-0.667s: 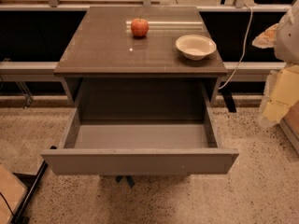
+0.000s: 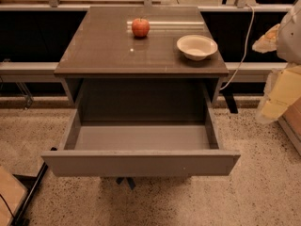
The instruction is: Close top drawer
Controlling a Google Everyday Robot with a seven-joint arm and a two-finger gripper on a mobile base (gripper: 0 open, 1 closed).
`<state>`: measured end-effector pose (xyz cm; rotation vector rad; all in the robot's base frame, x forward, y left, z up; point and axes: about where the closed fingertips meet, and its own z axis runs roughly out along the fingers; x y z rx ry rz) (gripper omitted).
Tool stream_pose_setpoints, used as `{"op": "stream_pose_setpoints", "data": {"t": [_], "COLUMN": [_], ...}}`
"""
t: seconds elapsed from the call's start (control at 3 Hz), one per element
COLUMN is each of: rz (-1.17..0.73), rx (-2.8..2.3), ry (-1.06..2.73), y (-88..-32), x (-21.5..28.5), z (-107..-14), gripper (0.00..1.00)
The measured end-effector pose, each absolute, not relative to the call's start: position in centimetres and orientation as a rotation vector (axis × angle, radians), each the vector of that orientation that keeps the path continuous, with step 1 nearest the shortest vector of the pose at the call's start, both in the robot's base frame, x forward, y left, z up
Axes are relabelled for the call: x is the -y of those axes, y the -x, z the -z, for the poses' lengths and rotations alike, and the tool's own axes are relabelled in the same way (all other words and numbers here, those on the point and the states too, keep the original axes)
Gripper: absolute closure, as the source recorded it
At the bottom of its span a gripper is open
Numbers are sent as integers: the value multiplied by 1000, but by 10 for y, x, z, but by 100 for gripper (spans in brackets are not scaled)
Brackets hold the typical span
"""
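Observation:
The top drawer (image 2: 141, 163) of the brown-topped cabinet (image 2: 108, 51) is pulled far out toward me. Its plain grey front faces me and its grey box interior (image 2: 141, 136) holds nothing. My gripper (image 2: 270, 110) hangs at the right edge of the camera view, on the cream-coloured end of my arm. It is to the right of the drawer, about level with the drawer's right side wall, and apart from it. The lower drawer fronts are hidden under the open drawer.
A red apple (image 2: 140, 27) and a shallow white bowl (image 2: 197, 46) sit on the cabinet top. A white cable (image 2: 241, 51) hangs behind the cabinet on the right. Speckled floor surrounds the cabinet. A black bar (image 2: 30, 194) and a tan object (image 2: 8, 197) lie at lower left.

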<state>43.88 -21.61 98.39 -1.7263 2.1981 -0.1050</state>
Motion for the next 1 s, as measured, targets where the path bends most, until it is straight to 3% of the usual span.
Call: {"op": "stream_pose_setpoints", "data": {"t": [1.0], "rz": [141], "rx": [-2154], "ry": [1744], "y": [-435], "x": [213], "z": [-972], "gripper": [84]}}
